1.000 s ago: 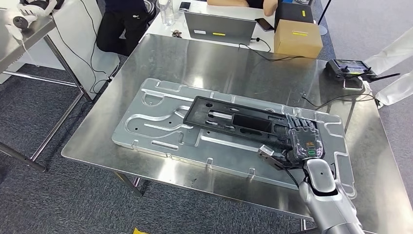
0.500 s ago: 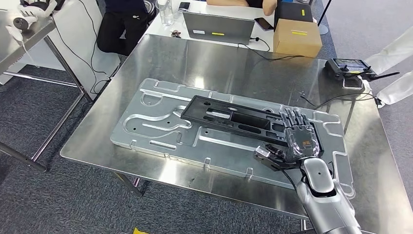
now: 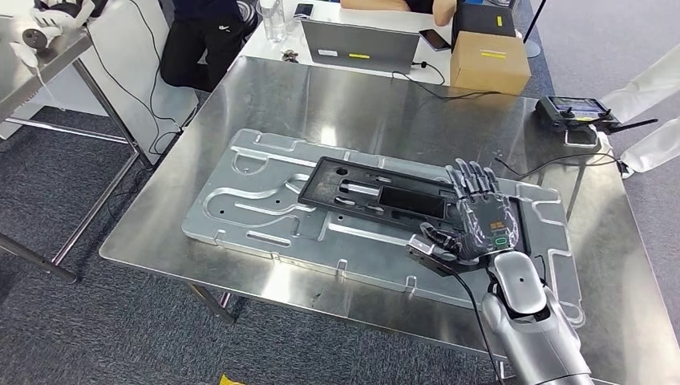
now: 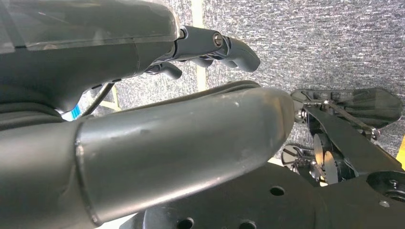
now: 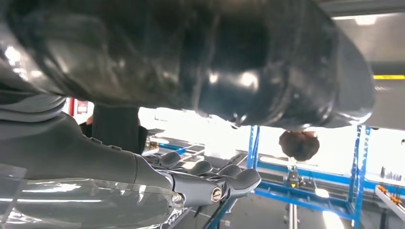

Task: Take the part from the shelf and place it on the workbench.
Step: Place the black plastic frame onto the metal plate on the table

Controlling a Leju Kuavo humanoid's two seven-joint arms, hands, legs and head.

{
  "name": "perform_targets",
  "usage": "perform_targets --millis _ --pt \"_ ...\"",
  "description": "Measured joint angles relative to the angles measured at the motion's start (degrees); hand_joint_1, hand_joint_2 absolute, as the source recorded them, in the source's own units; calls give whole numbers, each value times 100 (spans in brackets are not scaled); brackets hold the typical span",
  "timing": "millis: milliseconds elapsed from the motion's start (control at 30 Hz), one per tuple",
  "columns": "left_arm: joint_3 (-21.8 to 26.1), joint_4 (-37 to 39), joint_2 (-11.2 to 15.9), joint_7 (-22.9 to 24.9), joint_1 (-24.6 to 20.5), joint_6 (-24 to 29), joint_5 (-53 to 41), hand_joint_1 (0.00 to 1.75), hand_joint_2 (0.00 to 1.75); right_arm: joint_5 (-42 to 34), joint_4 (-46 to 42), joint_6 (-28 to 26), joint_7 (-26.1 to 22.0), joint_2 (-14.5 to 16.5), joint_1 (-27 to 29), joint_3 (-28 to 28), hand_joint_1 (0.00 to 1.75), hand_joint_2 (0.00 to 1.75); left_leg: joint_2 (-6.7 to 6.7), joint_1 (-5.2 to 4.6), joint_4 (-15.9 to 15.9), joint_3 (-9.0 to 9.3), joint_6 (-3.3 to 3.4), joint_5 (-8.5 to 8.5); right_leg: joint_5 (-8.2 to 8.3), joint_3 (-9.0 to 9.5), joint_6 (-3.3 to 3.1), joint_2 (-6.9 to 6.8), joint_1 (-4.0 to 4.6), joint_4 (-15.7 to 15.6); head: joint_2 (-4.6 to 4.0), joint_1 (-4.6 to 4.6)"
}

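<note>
Part (image 3: 377, 196) lies flat on the bench (image 3: 337, 96), mid-frame (atop a metal plate (image 3: 265, 212)). We judge placement done; our right robot hand (image 3: 481, 220), fingers spread, holds nothing.

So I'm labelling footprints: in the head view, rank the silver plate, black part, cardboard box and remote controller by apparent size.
1. silver plate
2. black part
3. cardboard box
4. remote controller

The box sits farther from the camera, so its true rank against the controller is less certain.
</note>
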Motion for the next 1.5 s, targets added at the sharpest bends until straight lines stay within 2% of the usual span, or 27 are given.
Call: perform_targets --millis 367,467,567,600,633,667,733,767,800,833,900,967,1033,1100,1133,1167,1200,1233,1267,1300,1333,1367,1433,1467,1500 --pt "81 0 -7 11 0 1 -4 0 0 -9 -149 64 1 1 -8 107 0 0 -2 -31 12 -5 9 -7 4 2 9 -1 -20 -7 0 0" --pt "84 0 -7 33 -1 12 -22 0 0 -14 -159 72 1 0 -5 138 0 0 -2 -43 26 -11 35 -22 3 3 27 -1 -41 -12 0 0" --pt "84 0 -7 67 -1 17 -54 0 0 -26 -213 81 4 -1 -1 154 0 0 5 -34 -10 0 92 22 14 13 84 1 -53 -25 0 -1" --pt "84 0 -8 73 -4 17 -58 0 0 -31 -228 82 5 -2 0 156 0 0 13 -18 -53 11 124 59 -31 4 98 1 -53 8 0 -1" --pt "84 0 -9 77 -8 17 -59 0 0 -33 -239 82 7 -4 1 160 0 0 23 1 -99 17 155 91 -151 -46 104 2 -52 132 0 0" --pt "84 0 -10 79 -11 17 -60 0 0 -36 -244 82 8 -6 4 163 0 0 32 17 -133 15 182 118 -332 -140 108 2 -55 364 0 1" --pt "84 0 -10 79 -15 17 -60 0 0 -43 -244 82 11 -9 25 170 0 0 37 16 -138 -20 200 141 -741 -439 121 2 -68 1080 0 1" --pt "84 0 -10 79 -15 17 -60 0 0 -46 -244 82 12 -10 42 173 0 0 37 17 -130 -41 197 149 -847 -556 134 2 -78 1373 0 1" --pt "84 0 -10 79 -15 17 -60 0 0 -49 -244 82 12 -11 58 176 0 0 37 20 -118 -62 188 159 -848 -600 146 1 -90 1510 0 1" --pt "84 0 -10 79 -14 17 -60 0 0 -50 -244 82 12 -11 68 180 0 0 37 25 -100 -86 177 167 -731 -531 160 0 -106 1416 0 1" --pt "84 0 -14 79 -16 16 -60 0 0 -51 -244 82 12 -11 66 187 0 0 34 40 -46 -137 134 180 -386 -153 186 -2 -144 731 0 1" --pt "84 0 -16 79 -18 16 -60 0 0 -52 -250 82 12 -11 62 194 0 0 20 37 1 -187 53 208 -192 132 167 16 -132 182 0 -1" --pt "84 0 -15 79 -16 17 -60 0 0 -55 -260 82 12 -11 63 199 0 0 4 30 8 -220 -49 268 -153 135 103 35 -87 98 0 -4" --pt "84 0 -14 80 -8 17 -60 0 0 -58 -270 82 11 -10 59 201 0 0 -4 43 26 -261 -135 272 -97 69 8 23 -90 81 0 -5" --pt "85 0 -13 81 -5 17 -60 0 0 -60 -276 82 10 -10 57 202 0 0 -1 54 124 -310 -168 149 -50 28 -52 11 -96 73 0 -5" --pt "85 0 -11 83 -5 17 -60 0 0 -61 -281 82 10 -10 55 203 0 0 3 64 320 -385 -192 -58 -1 -19 -105 -2 -103 64 0 -7" --pt "85 0 -11 84 -8 17 -60 0 0 -61 -284 82 11 -10 53 203 0 0 11 73 637 -489 -213 -340 50 -76 -145 -15 -95 65 0 -7" --pt "85 0 -11 86 -8 17 -60 0 0 -62 -286 82 12 -11 55 204 0 0 15 76 1016 -599 -232 -609 100 -144 -170 -21 -82 68 0 -8" --pt "85 0 -11 87 -8 16 -60 0 0 -62 -287 82 13 -12 58 204 0 0 15 78 1360 -677 -243 -787 150 -214 -180 -25 -66 73 0 -8" --pt "84 0 -11 87 -7 16 -61 0 0 -62 -287 82 14 -12 63 204 0 0 15 79 1584 -690 -246 -858 200 -288 -184 -28 -49 80 0 -8" --pt "84 0 -10 87 -7 16 -61 0 0 -62 -287 83 13 -11 67 205 0 0 15 78 1602 -599 -236 -809 247 -358 -182 -28 -35 88 0 -8" --pt "85 0 -9 87 -11 16 -62 0 0 -62 -288 83 13 -11 69 206 0 0 15 73 1403 -396 -212 -684 293 -422 -175 -29 -22 96 0 -8" --pt "85 -1 -1 87 -29 21 -62 0 0 -63 -297 82 12 -11 68 207 0 0 13 42 593 216 -130 -496 373 -516 -147 -30 -4 117 0 -8" --pt "86 -2 5 87 -38 23 -62 0 0 -63 -306 82 12 -12 65 207 0 0 12 21 238 461 -94 -472 412 -543 -122 -32 0 120 0 -8" --pt "85 -2 11 87 -44 25 -62 0 0 -63 -314 82 13 -12 64 207 0 0 10 -3 -3 603 -66 -482 451 -554 -90 -36 -2 117 0 -7"
